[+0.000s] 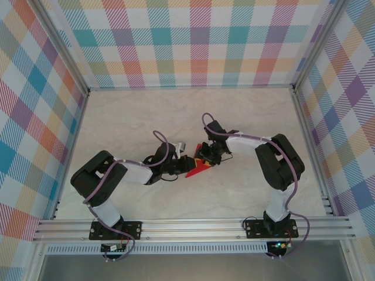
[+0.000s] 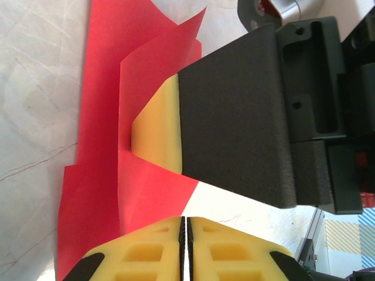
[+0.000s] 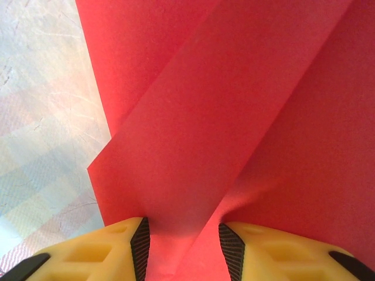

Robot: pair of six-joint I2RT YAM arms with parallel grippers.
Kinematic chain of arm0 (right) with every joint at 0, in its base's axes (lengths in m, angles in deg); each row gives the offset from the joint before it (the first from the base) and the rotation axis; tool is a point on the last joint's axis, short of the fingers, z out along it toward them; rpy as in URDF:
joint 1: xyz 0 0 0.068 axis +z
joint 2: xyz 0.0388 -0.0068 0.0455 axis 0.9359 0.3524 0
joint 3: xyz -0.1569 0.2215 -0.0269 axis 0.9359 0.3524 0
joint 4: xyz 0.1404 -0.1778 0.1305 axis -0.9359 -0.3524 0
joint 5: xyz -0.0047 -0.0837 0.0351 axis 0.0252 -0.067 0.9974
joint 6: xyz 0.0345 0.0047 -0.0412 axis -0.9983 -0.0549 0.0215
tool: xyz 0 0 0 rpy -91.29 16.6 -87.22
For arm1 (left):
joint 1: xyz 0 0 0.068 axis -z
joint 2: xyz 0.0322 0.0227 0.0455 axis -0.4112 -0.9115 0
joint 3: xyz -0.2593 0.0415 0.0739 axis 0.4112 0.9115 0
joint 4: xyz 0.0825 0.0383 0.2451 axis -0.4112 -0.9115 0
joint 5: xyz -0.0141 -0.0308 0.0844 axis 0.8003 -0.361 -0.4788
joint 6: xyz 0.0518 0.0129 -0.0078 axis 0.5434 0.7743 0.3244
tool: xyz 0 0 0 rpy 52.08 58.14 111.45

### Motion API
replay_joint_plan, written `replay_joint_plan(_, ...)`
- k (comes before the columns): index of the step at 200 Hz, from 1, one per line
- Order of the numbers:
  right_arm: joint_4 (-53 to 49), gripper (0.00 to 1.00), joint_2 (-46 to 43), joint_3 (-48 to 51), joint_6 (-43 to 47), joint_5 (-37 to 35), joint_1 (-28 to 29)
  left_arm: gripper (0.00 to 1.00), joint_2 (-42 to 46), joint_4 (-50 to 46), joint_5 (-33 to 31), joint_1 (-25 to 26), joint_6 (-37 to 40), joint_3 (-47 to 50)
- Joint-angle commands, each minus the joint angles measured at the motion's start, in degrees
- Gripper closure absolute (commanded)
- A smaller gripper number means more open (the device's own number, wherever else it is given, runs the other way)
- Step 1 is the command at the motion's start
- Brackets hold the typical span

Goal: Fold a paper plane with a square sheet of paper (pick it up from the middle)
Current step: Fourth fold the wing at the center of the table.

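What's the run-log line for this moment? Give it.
stage: folding | red paper: partly folded, flaps raised | left gripper: shut at paper edge | right gripper: open, straddling a fold

Pale marbled worktop lying flat, thin grey veins running across it. Checked backdrop in teal, pink, orange and purple standing behind and closing in both sides. Aluminium post slanting up at far left corner, second post doing same at far right. Aluminium rail running along near edge. Grey panel lying below rail. In right wrist view, worktop showing faint coloured checks.
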Motion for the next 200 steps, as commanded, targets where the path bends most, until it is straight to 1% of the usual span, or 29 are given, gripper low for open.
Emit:
replay_joint_plan(1,-9.19,0.57,5.28,3.35,-0.15,-10.81,-0.89,0.9,-0.82,-3.72,-2.05,0.6,1.24,-1.38)
replay_joint_plan(38,-9.48,0.55,5.37,3.3,-0.22,-11.05,-0.89,0.93,-0.53,-8.13,-5.03,0.59,2.51,-1.78)
replay_joint_plan(64,-9.76,0.55,5.54,3.39,-0.28,-11.43,-0.93,0.94,-0.71,-9.88,-6.0,0.56,3.07,-2.18)
replay_joint_plan(100,-9.97,0.55,5.89,3.35,-0.3,-11.97,-0.89,0.96,-1.9,-10.66,-5.82,0.6,3.03,-2.59)
replay_joint_plan(137,-10.68,0.55,6.99,2.87,-0.15,-12.31,-0.93,0.96,-2.03,-10.58,-5.41,0.52,2.72,-2.81)
replay_joint_plan(200,-11.88,0.61,7.57,2.77,-0.98,-13.71,-0.8,0.94,-1.42,-10.66,-4.88,0.5,2.17,-2.79)
